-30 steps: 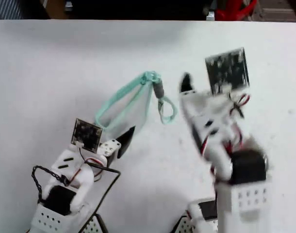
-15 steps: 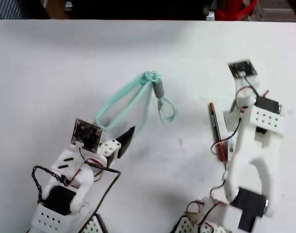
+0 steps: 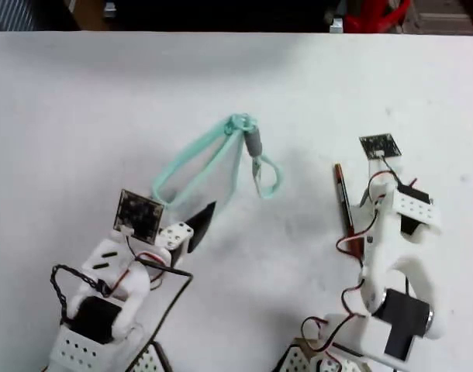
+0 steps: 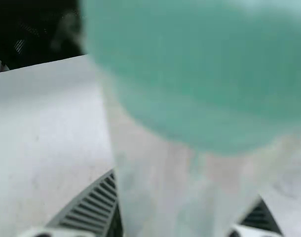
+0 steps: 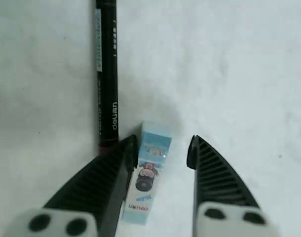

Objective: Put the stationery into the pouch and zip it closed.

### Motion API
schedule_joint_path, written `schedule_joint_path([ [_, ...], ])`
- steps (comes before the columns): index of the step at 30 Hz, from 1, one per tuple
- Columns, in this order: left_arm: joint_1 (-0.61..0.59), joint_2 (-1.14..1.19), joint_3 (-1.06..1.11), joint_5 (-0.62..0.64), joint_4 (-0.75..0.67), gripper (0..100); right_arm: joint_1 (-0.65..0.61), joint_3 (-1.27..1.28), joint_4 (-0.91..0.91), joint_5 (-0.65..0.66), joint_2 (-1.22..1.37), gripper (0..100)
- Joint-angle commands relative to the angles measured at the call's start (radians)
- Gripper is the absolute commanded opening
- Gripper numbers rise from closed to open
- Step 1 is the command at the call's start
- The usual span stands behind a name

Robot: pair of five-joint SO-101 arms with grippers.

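Item, eraser (image 5: 146, 177): a small blue-sleeved block that is lying flat on the white table (image 3: 81, 101), on the right arm's side. Item, pen (image 3: 343, 198): a dark barrel that is lying just beside the eraser, with its long axis running roughly away from the robot and the eraser's long axis sitting nearly parallel to it. Item, right gripper (image 5: 163, 145): it is hanging low over the eraser with its fingers spread and holding nothing. The eraser is lying between them but off centre, crowding the pen-side finger and partly tucked beneath it, while the pen is lying just outside that same finger. The jaws are standing across the eraser's short width, so a closing pinch looks well aligned, though the pen-side finger may catch the pen. Item, pouch (image 3: 205, 170): clear-walled with teal edging, it is standing on edge with its mouth gaping upward and its zip pull loop (image 3: 265, 177) trailing at the far end. It is sitting well apart from the stationery. Item, left gripper (image 3: 196, 221): it is resting at the pouch's near corner; whether it is clamping the wall cannot be told.
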Motion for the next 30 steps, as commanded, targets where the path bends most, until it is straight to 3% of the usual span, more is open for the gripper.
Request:
schedule_joint_path([
  [1,-0.008,-0.010,-0.006,0.008,0.005,25,-0.024,-0.074,-0.019,0.003,0.077,14.2],
  [4,-0.008,-0.010,-0.006,0.008,0.005,25,0.005,-0.120,-0.018,0.011,0.122,1.5],
  [8,-0.008,-0.010,-0.006,0.006,0.005,25,0.019,-0.143,0.012,0.011,0.084,1.6],
  [16,-0.008,-0.010,0.003,0.005,0.000,25,-0.002,-0.404,0.361,0.009,-0.374,1.8],
  [22,-0.008,-0.010,0.003,0.006,0.000,25,-0.151,-0.413,0.453,-0.003,-0.624,1.8],
  [27,-0.007,-0.010,0.003,0.008,0.000,25,-0.363,-0.568,0.538,-0.199,-0.780,1.8],
  [30,-0.007,-0.010,0.003,0.008,0.000,25,-0.572,-0.687,0.561,-0.296,-0.819,1.8],
])
